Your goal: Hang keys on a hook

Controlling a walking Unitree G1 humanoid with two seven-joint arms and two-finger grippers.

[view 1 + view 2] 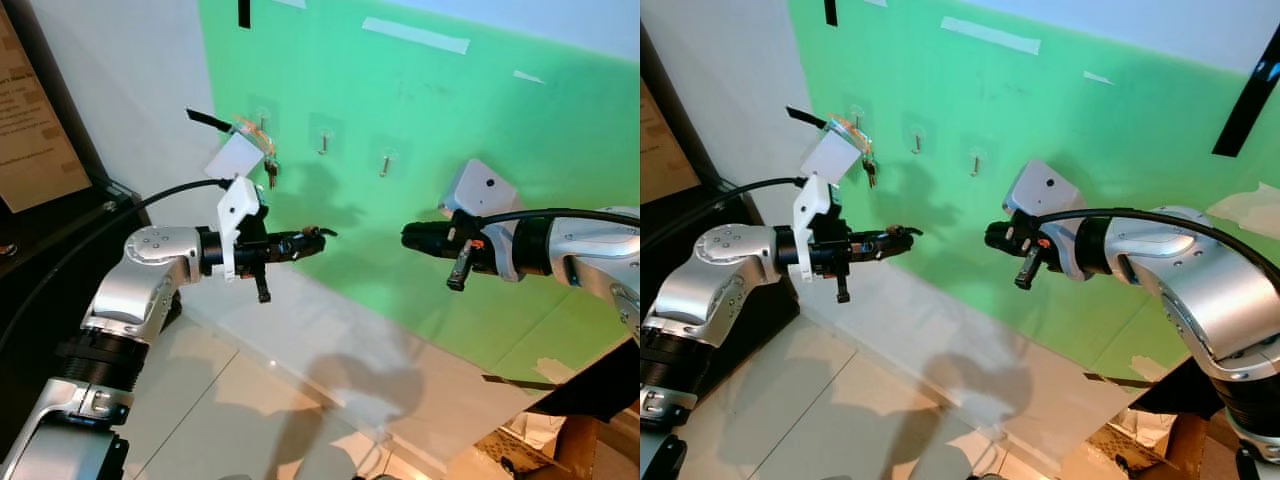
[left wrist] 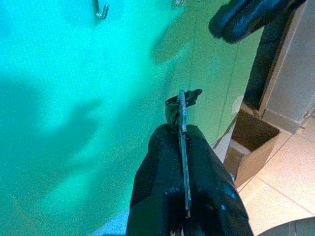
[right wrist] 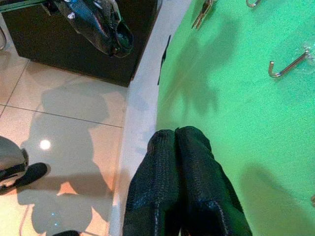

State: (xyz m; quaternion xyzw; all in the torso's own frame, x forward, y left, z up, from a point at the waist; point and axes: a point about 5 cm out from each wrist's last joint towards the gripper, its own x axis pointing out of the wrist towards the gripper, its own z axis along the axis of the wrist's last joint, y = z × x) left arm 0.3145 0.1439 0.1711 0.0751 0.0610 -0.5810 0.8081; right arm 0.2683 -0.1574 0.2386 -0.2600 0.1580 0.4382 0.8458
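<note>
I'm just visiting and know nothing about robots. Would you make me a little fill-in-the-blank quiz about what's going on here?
1. The wall panel behind the hooks is coloured ____.
2. A bunch of keys already hangs on the ____ of the three hooks, counted from the robot's left.
3. The left gripper pinches a thin, flat ____ object between its fingers.
4. The right gripper has its fingers ____ with nothing between them.

Missing words: green; first; metal; shut

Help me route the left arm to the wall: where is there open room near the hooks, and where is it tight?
Free: the middle metal hook and right metal hook hang bare on the green wall, with open wall below, between the left gripper and right gripper. Crowded: the leftmost hook, where a key bunch hangs.
</note>
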